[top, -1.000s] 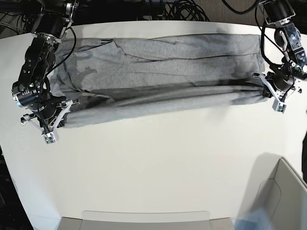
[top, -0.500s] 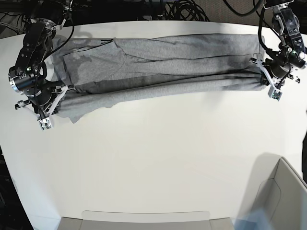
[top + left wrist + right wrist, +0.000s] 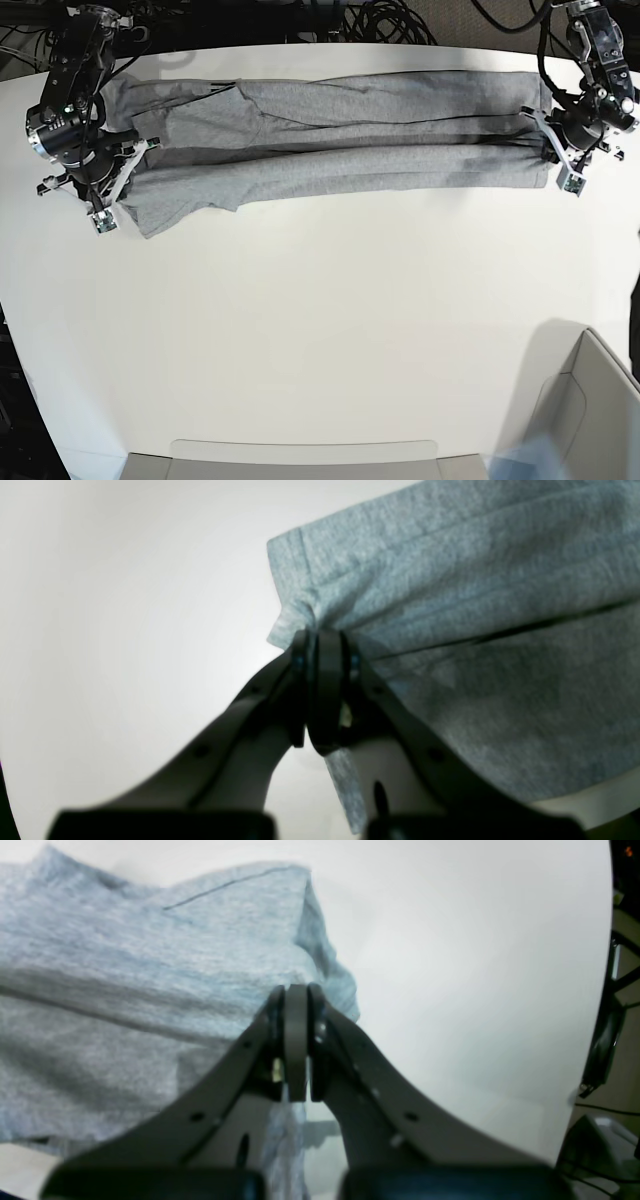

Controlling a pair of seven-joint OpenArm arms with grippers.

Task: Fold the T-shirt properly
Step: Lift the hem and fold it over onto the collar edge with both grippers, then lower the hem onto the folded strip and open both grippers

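Pinching opposite ends of the T-shirt (image 3: 340, 135) stretched along the upper frame of the tabletop (image 3: 330, 330): left end effector (image 3: 322, 642) and right end effector (image 3: 295, 995) both clenched, apparently on hems.

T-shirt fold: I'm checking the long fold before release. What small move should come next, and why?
Probably carry the pinched edge slightly farther back, then lower it: left gripper and right gripper are shut on the T-shirt, whose folded-over edge sits short of the far edge.
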